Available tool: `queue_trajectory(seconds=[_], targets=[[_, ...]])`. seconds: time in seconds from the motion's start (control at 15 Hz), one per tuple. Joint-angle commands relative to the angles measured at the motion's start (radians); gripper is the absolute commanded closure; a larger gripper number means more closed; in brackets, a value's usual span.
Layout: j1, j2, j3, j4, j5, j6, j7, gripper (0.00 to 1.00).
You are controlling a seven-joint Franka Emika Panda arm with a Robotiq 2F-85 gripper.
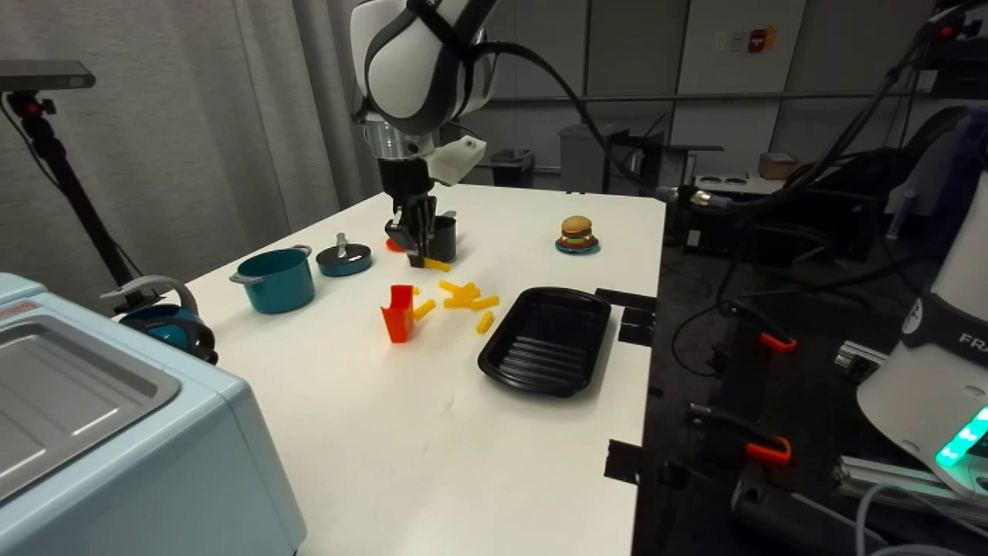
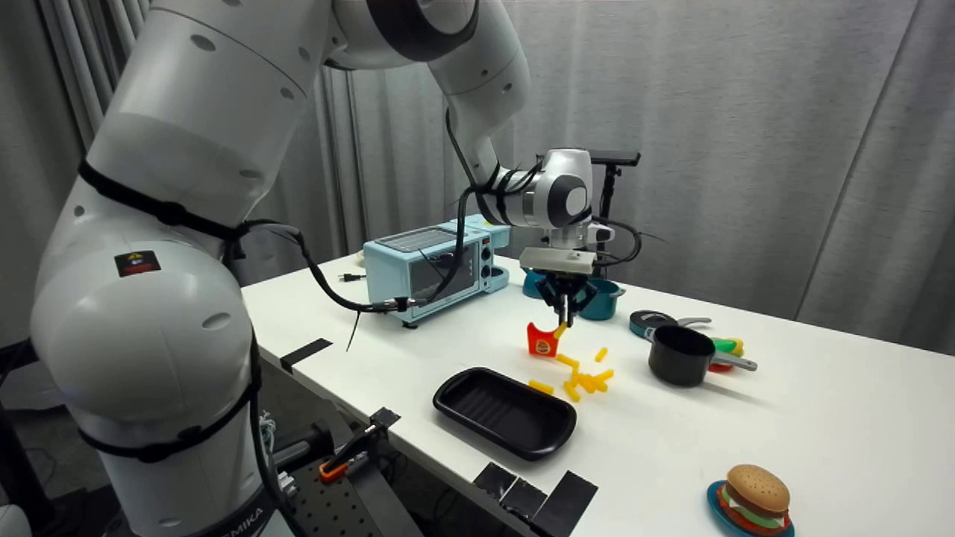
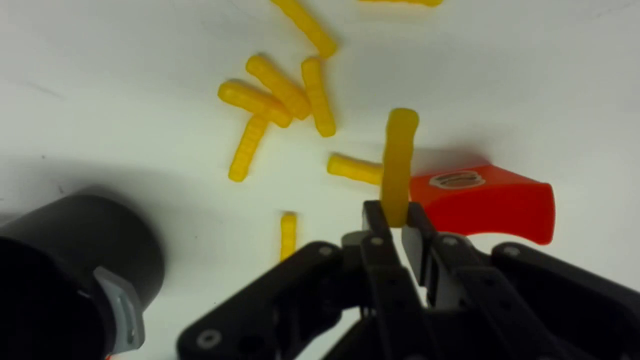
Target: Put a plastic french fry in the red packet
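My gripper (image 3: 395, 215) is shut on a yellow plastic french fry (image 3: 398, 160), held by one end between the fingertips. The fry sticks out from the fingers, above the table. The gripper (image 1: 417, 259) and held fry (image 1: 437, 265) show in an exterior view, as do the gripper (image 2: 565, 317) and fry (image 2: 560, 330) here. The red packet (image 3: 495, 200) stands upright on the table, just right of the fingertips in the wrist view. It also shows in both exterior views (image 1: 397, 313) (image 2: 542, 341). Several loose fries (image 3: 280, 90) lie on the table beside the packet.
A black ribbed tray (image 2: 507, 414) lies near the table edge. A black pot (image 3: 100, 225) stands left of the gripper in the wrist view. A teal pot (image 1: 278, 282), a lid (image 1: 343, 259), a toy burger (image 1: 576, 232) and a light blue toaster oven (image 2: 433, 265) are also on the table.
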Motion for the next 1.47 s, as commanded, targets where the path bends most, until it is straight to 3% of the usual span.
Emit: queue_trajectory(seconds=[0.0, 0.53, 0.8, 0.87, 0.93, 1.0, 1.4], targets=[[-0.002, -0.05, -0.024, -0.039, -0.028, 0.092, 0.04, 0.96], [-0.014, -0.059, -0.016, -0.042, -0.011, 0.234, 0.018, 0.96], [-0.055, -0.064, 0.047, -0.049, 0.05, 0.257, -0.056, 0.96], [-0.029, -0.032, 0.058, -0.018, 0.051, 0.248, -0.037, 0.96], [-0.021, -0.032, 0.019, -0.013, 0.019, 0.234, -0.009, 0.96], [-0.019, -0.03, 0.025, -0.013, 0.02, 0.234, -0.009, 0.86], [-0.02, -0.028, 0.02, -0.013, 0.02, 0.234, -0.008, 0.86]])
